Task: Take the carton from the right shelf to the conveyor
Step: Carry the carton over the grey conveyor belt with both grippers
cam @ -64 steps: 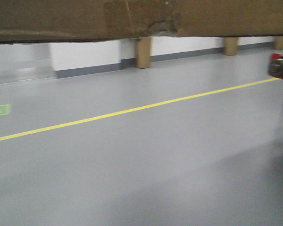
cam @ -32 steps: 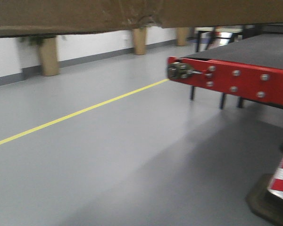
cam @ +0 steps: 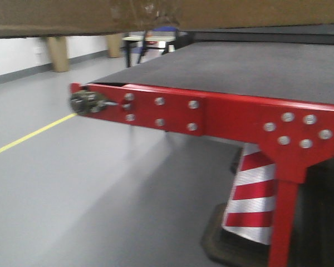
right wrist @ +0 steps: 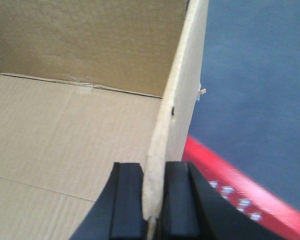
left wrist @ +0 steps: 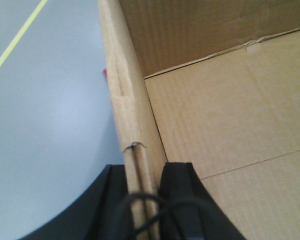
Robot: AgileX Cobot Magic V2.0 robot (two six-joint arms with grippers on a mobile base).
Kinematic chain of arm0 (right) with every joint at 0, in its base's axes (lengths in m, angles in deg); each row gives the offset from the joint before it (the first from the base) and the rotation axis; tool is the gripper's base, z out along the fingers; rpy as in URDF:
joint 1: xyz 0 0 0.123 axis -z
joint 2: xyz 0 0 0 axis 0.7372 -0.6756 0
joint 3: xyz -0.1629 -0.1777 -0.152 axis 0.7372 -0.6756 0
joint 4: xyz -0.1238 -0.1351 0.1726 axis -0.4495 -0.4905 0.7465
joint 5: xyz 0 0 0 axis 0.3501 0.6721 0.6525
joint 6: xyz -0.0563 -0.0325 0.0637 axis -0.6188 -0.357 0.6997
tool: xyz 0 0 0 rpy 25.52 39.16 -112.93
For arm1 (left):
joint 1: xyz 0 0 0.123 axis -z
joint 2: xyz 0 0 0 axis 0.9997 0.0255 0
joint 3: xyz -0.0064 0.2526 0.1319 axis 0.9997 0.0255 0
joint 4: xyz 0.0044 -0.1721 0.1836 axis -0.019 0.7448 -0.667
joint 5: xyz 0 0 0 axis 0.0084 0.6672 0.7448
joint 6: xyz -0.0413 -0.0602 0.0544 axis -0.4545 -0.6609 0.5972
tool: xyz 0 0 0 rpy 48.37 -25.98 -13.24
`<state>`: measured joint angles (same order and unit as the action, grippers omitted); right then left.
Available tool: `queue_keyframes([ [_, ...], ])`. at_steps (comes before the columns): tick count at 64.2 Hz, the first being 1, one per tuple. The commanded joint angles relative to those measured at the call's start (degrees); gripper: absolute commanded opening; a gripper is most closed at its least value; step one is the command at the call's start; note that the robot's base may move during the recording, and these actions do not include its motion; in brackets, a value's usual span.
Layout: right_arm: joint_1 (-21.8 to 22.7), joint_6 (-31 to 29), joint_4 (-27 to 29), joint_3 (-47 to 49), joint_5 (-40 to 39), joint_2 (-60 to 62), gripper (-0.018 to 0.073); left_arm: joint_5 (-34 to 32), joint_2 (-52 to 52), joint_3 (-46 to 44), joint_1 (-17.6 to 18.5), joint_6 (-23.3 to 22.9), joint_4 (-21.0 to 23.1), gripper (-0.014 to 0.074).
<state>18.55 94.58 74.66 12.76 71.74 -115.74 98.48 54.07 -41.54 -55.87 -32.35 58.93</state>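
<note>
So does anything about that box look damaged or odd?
Yes: the carton has a ragged tear near its bottom edge in the front view, and its wall edge is split just above the left gripper.

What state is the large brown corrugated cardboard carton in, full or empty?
Empty where visible: both wrist views look into the brown cardboard carton and show only bare cardboard floor and walls. Parts lie outside both frames.
</note>
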Motion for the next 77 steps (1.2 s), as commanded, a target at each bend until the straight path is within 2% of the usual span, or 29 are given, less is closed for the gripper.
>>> queue_keyframes([
  [1, -0.2, -0.8, 0.6, 0.5, -3.5, 0.8, -0.007, -0.4, -0.6, -0.4, 0.4, 0.9, -2.8, -0.0016],
  [77, -0.2, -0.8, 0.6, 0.5, -4.2, 0.8, -0.007, -0.4, -0.6, -0.4, 0.4, 0.9, -3.0, -0.0016],
])
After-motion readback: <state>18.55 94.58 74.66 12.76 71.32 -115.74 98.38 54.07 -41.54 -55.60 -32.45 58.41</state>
